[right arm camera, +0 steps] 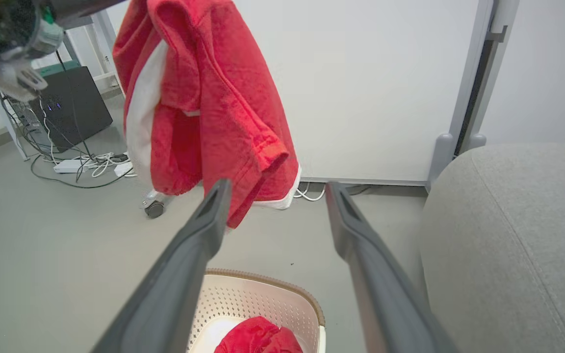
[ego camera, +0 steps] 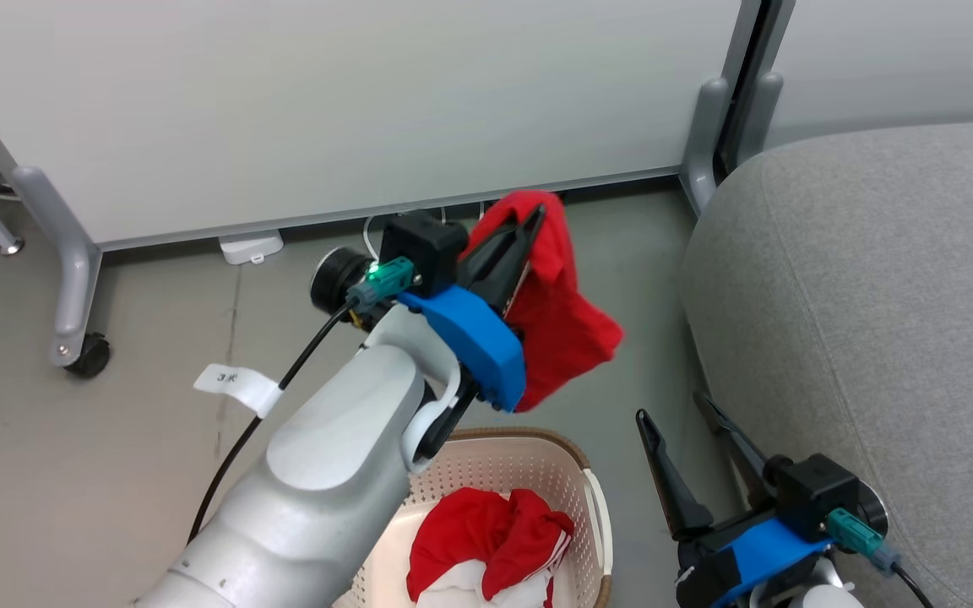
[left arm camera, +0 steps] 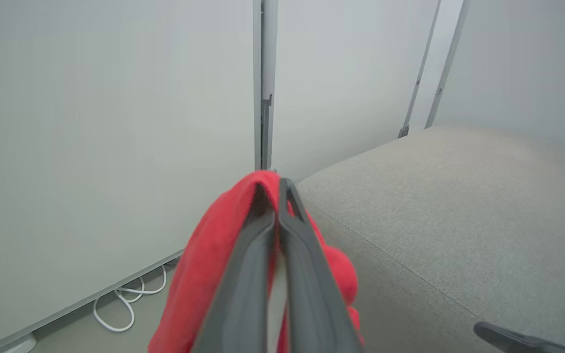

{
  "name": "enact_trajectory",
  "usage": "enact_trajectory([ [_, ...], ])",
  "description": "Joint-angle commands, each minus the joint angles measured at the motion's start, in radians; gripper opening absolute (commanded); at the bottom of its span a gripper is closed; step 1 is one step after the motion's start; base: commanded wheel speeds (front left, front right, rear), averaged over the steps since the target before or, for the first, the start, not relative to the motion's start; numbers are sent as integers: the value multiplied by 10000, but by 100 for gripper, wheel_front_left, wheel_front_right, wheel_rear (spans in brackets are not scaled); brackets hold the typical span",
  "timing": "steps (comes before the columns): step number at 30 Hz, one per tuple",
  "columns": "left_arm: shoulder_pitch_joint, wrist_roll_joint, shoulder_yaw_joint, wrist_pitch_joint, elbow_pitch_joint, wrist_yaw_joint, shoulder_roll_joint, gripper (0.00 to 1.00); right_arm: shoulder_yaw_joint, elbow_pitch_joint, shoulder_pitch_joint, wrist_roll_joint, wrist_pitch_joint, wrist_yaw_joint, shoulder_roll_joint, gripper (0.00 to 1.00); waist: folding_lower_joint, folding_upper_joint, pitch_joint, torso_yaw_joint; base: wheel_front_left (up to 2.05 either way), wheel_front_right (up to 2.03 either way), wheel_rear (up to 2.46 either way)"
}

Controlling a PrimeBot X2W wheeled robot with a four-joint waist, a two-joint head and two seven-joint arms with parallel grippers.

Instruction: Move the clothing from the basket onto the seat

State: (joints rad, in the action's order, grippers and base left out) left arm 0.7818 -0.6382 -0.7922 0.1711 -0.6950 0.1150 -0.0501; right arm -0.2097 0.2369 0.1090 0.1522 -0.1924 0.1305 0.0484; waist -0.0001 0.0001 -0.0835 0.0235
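My left gripper (ego camera: 535, 218) is raised above the floor and shut on a red garment (ego camera: 567, 325) with white trim, which hangs from its fingertips between the basket and the seat. In the left wrist view the closed fingers (left arm camera: 243, 274) pinch the red fabric (left arm camera: 199, 274), with the grey seat (left arm camera: 434, 196) ahead to the right. The cream basket (ego camera: 575, 473) stands on the floor below, holding more red and white clothing (ego camera: 486, 540). My right gripper (ego camera: 672, 407) is open and holds nothing, low beside the seat (ego camera: 875, 295). The right wrist view shows the hanging garment (right arm camera: 214, 98) above the basket (right arm camera: 268, 299).
A pale partition panel (ego camera: 326, 110) on wheeled feet (ego camera: 85, 355) stands behind, with white cables (left arm camera: 125, 304) and a power strip (ego camera: 250, 247) at its base. A black box (right arm camera: 71, 105) and loose cables lie far left. Bare grey floor (ego camera: 115, 473) surrounds the basket.
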Motion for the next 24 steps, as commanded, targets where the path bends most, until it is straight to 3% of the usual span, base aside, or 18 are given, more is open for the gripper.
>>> enact_trajectory([
  [1,202,-86,-91,-20,124,-66,-10,0,9,-53,-181,7,13,5,35,100,1,-1,89,12,0,0,0],
  [24,829,-1177,-1569,0,428,-534,-8,0,-94,-411,-197,-136,385,5,35,100,1,-1,425,114,0,0,0],
])
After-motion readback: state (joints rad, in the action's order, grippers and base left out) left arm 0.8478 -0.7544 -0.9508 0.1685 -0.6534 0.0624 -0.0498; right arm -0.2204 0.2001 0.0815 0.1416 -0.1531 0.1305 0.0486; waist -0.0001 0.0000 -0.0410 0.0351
